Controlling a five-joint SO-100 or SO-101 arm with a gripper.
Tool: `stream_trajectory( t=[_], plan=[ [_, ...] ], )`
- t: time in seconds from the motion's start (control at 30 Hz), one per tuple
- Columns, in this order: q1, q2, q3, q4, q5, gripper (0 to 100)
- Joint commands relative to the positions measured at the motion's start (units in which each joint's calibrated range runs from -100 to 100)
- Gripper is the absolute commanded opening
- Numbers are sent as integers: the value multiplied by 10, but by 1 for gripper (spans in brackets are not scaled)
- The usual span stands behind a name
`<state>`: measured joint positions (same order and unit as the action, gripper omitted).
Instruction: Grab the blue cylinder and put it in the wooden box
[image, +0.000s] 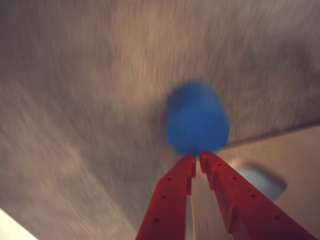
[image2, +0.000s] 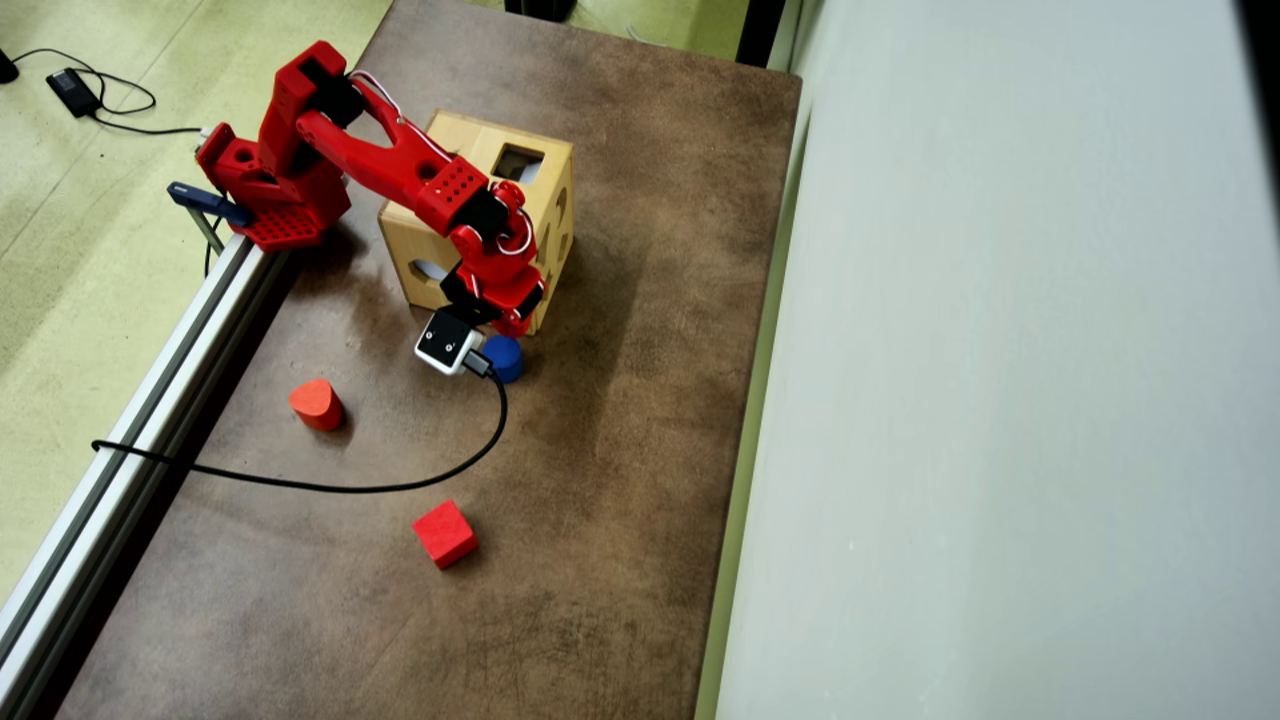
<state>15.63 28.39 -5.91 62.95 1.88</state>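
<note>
In the wrist view the end effector (image: 198, 159) is shut on nothing, the blue cylinder (image: 197, 120) just beyond its fingertips, while overhead the blue cylinder (image2: 504, 357) sits beside the wooden box (image2: 470, 135) near the bench's (image2: 620, 480) far edge.

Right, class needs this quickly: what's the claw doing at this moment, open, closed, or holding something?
Claw: closed or nearly so, holding nothing; the blue cylinder sits just beyond its tips, by the wooden box.

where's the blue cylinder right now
In the overhead view the blue cylinder is beside the wooden box's lower corner, at the gripper tips.
</note>
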Motion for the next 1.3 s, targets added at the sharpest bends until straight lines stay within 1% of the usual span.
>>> stream_trajectory(
  t=[0.0,0.63,0.77,0.87,1.07,1.17,1.27],
  plan=[
    [12,-17,-16,4,2,2],
    [12,-20,-21,5,3,3],
    [12,-39,-23,38,3,4],
    [17,-44,-23,47,2,10],
    [21,-45,-23,49,2,28],
    [21,-41,-22,49,2,32],
    [21,-35,-22,49,2,33]
  ],
)
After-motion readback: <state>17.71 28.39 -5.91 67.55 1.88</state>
